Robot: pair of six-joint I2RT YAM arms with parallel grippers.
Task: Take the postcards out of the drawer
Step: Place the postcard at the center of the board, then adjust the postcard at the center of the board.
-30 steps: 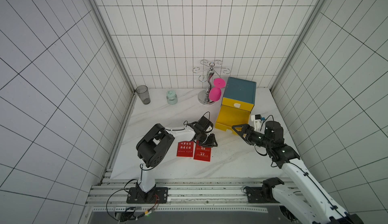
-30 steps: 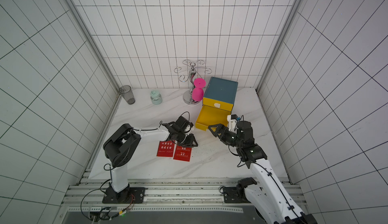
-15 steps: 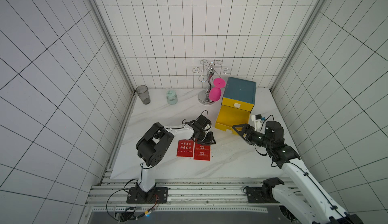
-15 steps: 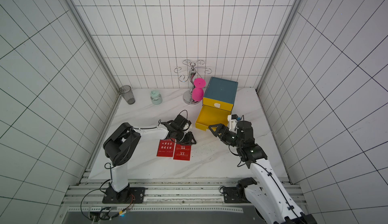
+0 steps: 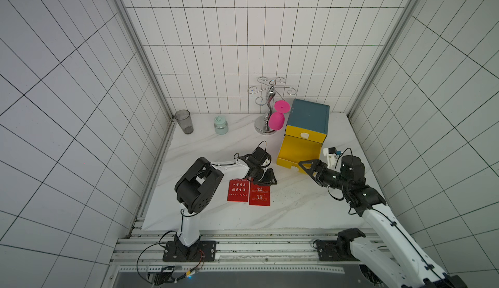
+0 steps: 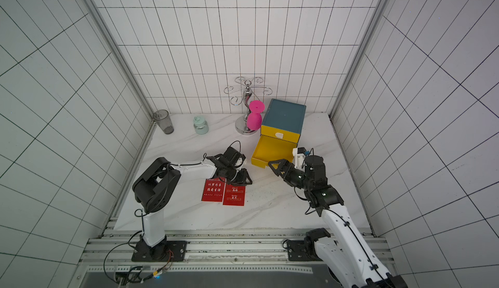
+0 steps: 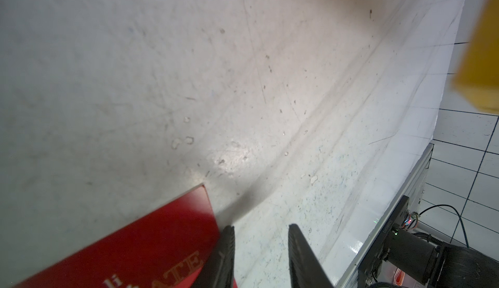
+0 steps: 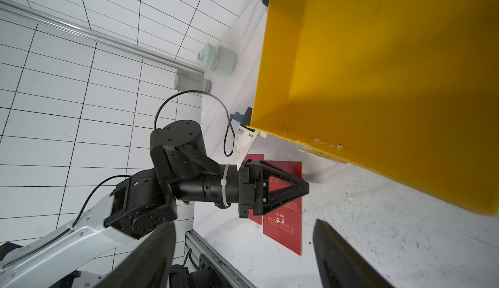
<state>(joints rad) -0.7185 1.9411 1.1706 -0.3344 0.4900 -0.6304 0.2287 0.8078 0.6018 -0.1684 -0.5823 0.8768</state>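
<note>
Left claw (image 7: 260, 228), part open and empty, hangs low over the table (image 5: 216, 143). The postcards (image 5: 237, 192) lie flat just under its tips. Right claw (image 5: 306, 171), wide open and empty, sits just beside the drawer (image 5: 297, 149) front.

Red postcards (image 5: 238, 190) lie mid-frame on the white worktop (image 5: 216, 149). A cup (image 5: 184, 122), jar (image 5: 221, 125), rack (image 5: 263, 127) and drawer box (image 5: 305, 132) stand above them.

Both top views high overhead, facing down at table (image 5: 297, 208), wrist views close, sharing postcards (image 8: 283, 227)
</note>
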